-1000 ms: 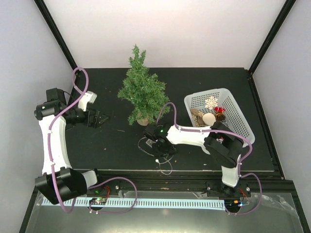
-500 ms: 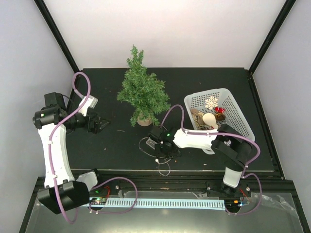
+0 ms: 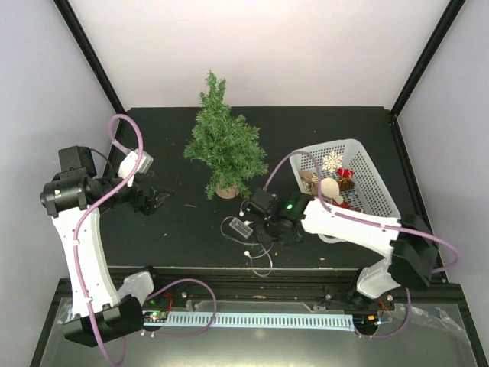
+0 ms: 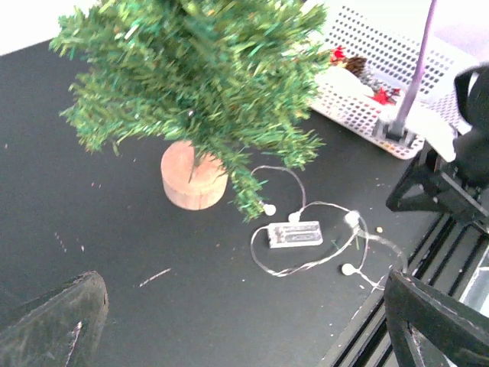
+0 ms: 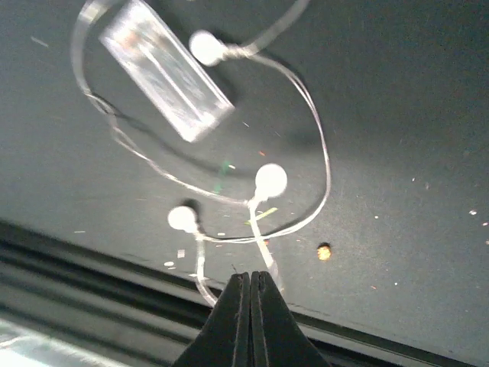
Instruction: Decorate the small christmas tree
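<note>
The small christmas tree (image 3: 224, 145) stands upright on its wood stump (image 4: 194, 176) at the back middle of the black table. A light string (image 3: 243, 228), thin wire with white bulbs and a clear battery box (image 4: 296, 234), lies in front of the tree. My right gripper (image 5: 250, 275) is low over the string's near loop with its fingers pressed together. Two wire strands run in under its fingertips (image 5: 260, 287), but it is not pinched on the wire. My left gripper (image 3: 155, 199) hovers open to the left of the tree with nothing between its fingers (image 4: 53, 321).
A white basket (image 3: 378, 180) at the right holds a snowflake (image 3: 331, 160), a pale ball, pine cones and red pieces. The table's front rail (image 5: 114, 267) runs just below the string's loop. Small green needles and crumbs dot the table.
The right gripper has closed over the string's near loop, and its arm has swung out to the right. The left arm has drawn back a little to the left, still open.
</note>
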`<action>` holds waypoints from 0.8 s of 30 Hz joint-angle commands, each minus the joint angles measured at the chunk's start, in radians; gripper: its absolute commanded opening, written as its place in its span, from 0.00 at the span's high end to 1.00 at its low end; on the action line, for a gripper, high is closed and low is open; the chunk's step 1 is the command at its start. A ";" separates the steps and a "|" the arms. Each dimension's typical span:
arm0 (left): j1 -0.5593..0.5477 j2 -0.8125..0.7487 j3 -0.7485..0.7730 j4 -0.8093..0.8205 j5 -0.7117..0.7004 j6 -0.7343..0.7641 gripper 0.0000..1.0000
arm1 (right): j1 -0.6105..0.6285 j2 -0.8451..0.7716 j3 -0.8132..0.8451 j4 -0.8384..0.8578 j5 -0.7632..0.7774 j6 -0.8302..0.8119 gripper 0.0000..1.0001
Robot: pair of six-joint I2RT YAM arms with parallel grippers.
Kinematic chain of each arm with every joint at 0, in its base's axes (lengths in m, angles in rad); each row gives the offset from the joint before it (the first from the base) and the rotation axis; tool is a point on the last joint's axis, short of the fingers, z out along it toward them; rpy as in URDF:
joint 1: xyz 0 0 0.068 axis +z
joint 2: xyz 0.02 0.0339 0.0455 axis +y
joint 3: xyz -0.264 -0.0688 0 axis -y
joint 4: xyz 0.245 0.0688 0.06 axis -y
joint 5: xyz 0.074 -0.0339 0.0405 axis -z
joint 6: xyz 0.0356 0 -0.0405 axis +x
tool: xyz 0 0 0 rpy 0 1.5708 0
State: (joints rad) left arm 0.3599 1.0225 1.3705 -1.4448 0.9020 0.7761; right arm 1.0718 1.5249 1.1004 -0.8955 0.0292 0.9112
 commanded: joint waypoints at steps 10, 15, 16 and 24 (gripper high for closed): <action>-0.064 -0.087 0.231 -0.099 0.171 0.034 0.01 | 0.005 -0.159 0.342 -0.328 -0.002 -0.253 0.99; -0.138 -0.130 0.220 -0.078 0.090 0.003 0.01 | 0.014 -0.164 0.112 -0.236 -0.063 -0.240 0.79; -0.147 -0.133 0.221 -0.070 0.059 -0.010 0.01 | 0.014 -0.178 0.070 -0.202 -0.066 -0.237 0.65; -0.158 -0.086 0.256 0.007 -0.004 -0.184 0.01 | 0.014 -0.101 -0.028 -0.106 -0.029 -0.267 0.48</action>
State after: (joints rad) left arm 0.2070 0.9073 1.5856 -1.5051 0.9287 0.7197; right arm 1.0794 1.3830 1.0634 -1.0855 -0.0185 0.6735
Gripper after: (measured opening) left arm 0.989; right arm 0.508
